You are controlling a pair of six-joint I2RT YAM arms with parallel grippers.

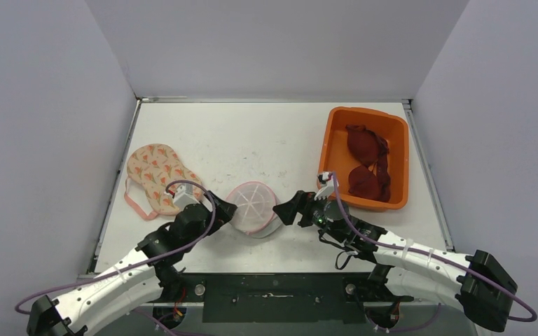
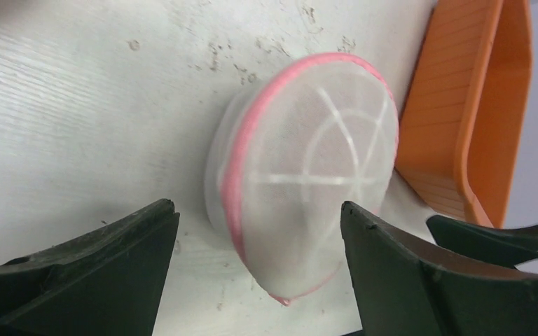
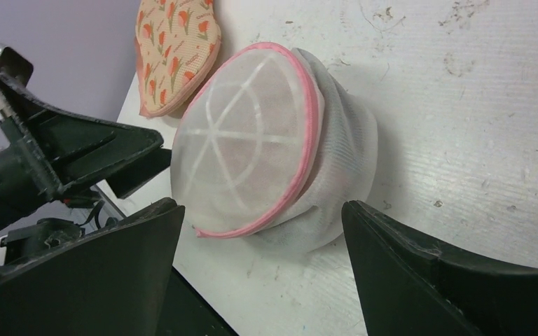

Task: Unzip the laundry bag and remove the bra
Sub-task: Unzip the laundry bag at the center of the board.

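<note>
The laundry bag (image 1: pixel 252 208) is a round white mesh pouch with a pink zipper rim, lying near the table's front edge. It also shows in the left wrist view (image 2: pixel 308 175) and the right wrist view (image 3: pixel 266 147). My left gripper (image 1: pixel 225 212) is open just left of the bag, empty; it also shows in its own wrist view (image 2: pixel 259 231). My right gripper (image 1: pixel 285 208) is open just right of the bag, empty, also shown in its own wrist view (image 3: pixel 263 231). No bra shows inside the mesh. A floral peach bra (image 1: pixel 156 175) lies on the table at the left.
An orange bin (image 1: pixel 401 154) at the right holds dark red bras (image 1: pixel 366 164). The table's front edge runs just below the bag. Grey walls enclose the table on three sides.
</note>
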